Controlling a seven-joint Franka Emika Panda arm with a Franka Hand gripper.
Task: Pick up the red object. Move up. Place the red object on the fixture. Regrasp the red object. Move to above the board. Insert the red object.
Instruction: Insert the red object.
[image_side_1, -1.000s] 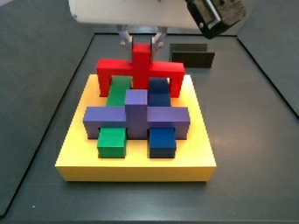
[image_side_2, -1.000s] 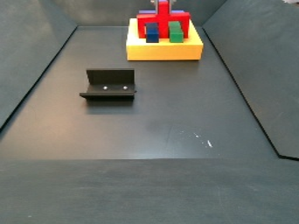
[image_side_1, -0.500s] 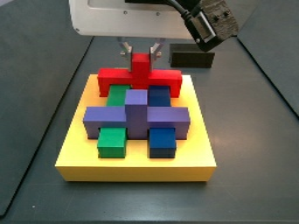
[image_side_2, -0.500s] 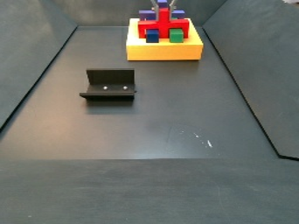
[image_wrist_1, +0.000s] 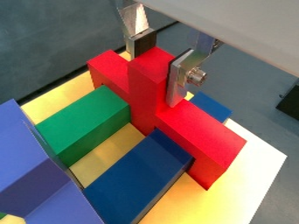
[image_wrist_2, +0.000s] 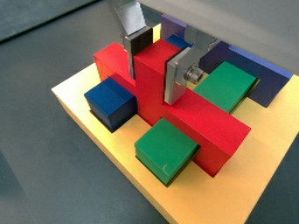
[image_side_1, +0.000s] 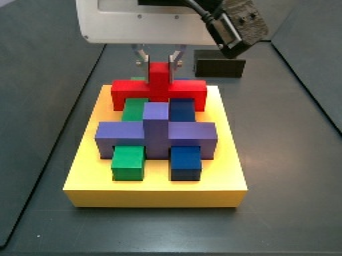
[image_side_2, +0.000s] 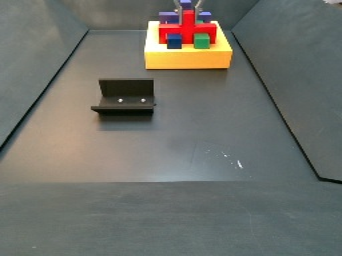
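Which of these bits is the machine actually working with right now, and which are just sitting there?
In use:
- red object, gripped by its upright stub
- tool, above the board, shut on that stub
- board, yellow

Just sitting on the floor:
- fixture, standing empty

Just sitting on the board:
- purple block
- green block
- blue block

the board (image_side_1: 158, 184) lies at the far end of the floor in a side view (image_side_2: 187, 57), well apart from the fixture (image_side_2: 124, 97), which stands nearer the camera and to the left. on the board, the red object (image_side_1: 159, 90) sits at the back edge, just behind the cross-shaped block (image_side_1: 156, 132), with two smaller blocks (image_side_1: 127, 162) (image_side_1: 186, 161) side by side in front of that. the gripper (image_wrist_1: 163, 63) is above the board, its fingers (image_wrist_1: 183, 77) on either side of the red object's upright stub in both wrist views (image_wrist_2: 155, 63).
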